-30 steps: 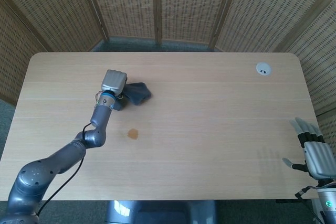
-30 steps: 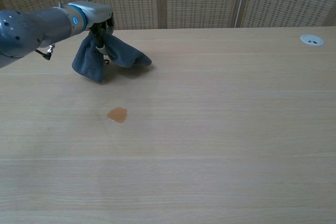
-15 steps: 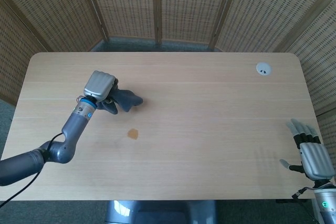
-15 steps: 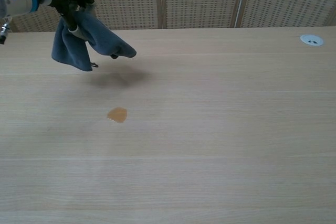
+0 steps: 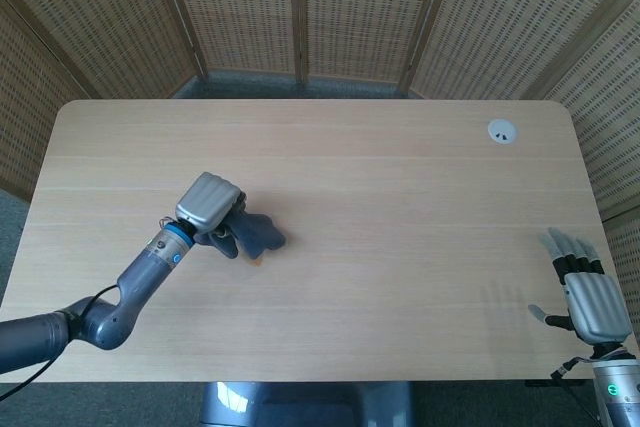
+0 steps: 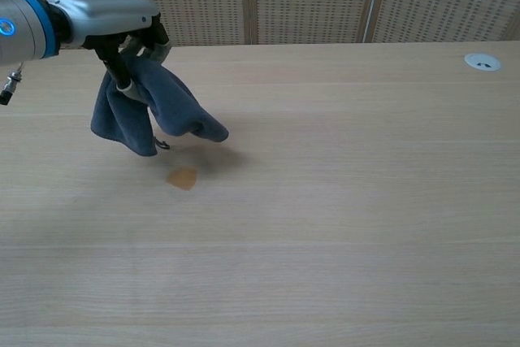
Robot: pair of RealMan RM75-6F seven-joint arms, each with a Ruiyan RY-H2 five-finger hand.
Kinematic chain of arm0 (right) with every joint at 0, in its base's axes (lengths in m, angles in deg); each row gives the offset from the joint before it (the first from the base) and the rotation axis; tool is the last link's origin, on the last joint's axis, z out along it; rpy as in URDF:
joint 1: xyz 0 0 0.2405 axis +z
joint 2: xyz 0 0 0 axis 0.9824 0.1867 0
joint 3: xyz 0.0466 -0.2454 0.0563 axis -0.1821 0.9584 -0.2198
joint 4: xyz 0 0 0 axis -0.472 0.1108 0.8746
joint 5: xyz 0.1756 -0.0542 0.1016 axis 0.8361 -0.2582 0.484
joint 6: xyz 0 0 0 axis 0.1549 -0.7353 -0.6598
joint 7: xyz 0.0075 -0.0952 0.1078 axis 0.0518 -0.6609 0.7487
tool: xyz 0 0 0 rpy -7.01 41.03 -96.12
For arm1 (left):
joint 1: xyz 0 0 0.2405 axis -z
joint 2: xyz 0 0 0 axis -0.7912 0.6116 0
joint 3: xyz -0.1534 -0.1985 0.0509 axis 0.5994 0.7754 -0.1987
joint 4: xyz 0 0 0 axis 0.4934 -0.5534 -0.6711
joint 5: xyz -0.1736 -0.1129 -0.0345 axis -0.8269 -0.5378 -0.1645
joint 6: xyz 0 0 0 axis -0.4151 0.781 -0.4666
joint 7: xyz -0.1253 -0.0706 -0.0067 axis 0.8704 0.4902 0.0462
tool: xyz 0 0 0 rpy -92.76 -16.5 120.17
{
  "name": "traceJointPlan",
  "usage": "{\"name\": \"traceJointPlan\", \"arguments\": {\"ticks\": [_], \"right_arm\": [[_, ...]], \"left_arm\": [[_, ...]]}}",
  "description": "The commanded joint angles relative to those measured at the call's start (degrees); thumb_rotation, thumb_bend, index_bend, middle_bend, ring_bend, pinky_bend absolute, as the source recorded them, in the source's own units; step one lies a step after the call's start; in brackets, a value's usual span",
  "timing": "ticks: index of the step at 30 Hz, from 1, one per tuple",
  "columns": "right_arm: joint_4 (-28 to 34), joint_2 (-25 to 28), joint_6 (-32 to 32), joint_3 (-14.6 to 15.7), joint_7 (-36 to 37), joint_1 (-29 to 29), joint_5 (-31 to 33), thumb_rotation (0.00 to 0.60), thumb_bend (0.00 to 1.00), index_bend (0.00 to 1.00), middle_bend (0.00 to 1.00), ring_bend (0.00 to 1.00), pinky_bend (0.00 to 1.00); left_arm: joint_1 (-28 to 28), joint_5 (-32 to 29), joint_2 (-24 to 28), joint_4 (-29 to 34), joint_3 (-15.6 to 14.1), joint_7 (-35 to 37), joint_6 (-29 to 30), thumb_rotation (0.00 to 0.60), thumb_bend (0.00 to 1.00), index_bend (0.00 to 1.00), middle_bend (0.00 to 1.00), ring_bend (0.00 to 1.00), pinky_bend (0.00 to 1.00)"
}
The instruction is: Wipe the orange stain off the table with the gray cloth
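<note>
My left hand (image 5: 208,207) (image 6: 110,18) holds the gray cloth (image 6: 154,110) (image 5: 255,234) bunched in its fingers, and the cloth hangs clear of the table. A small orange stain (image 6: 182,178) lies on the wood just below and in front of the hanging cloth. In the head view the cloth covers most of the stain (image 5: 257,261). My right hand (image 5: 585,292) stays at the table's near right corner, fingers spread and holding nothing.
The light wooden table (image 5: 400,207) has a round white cable grommet (image 5: 502,131) (image 6: 483,61) at its far right. Woven screen panels (image 5: 300,7) stand behind the far edge.
My left hand has carried the cloth off the table, first lifting it and then bringing it nearer, until it hangs over the stain. The right hand barely shifted.
</note>
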Motion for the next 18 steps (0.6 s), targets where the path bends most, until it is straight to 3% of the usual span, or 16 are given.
{"name": "traceJointPlan", "arguments": {"ticks": [1, 12, 18], "right_arm": [[0.0, 0.0, 0.0, 0.0, 0.1, 0.0, -0.1, 0.6, 0.0, 0.0, 0.0, 0.0, 0.0], [-0.3, 0.0, -0.3, 0.0, 0.1, 0.1, 0.2, 0.6, 0.0, 0.0, 0.0, 0.0, 0.0], [-0.4, 0.1, -0.3, 0.0, 0.5, 0.1, 0.3, 0.6, 0.0, 0.0, 0.0, 0.0, 0.0]], "left_arm": [[1.2, -0.8, -2.1, 0.5, -1.1, -2.8, -0.3, 0.6, 0.24, 0.7, 0.76, 0.74, 0.97], [4.7, -0.7, -14.5, -9.1, -1.4, -5.1, -0.4, 0.6, 0.24, 0.7, 0.76, 0.74, 0.97], [5.3, -1.1, -17.3, -11.9, -1.8, -6.4, -0.3, 0.6, 0.24, 0.7, 0.76, 0.74, 0.97]]}}
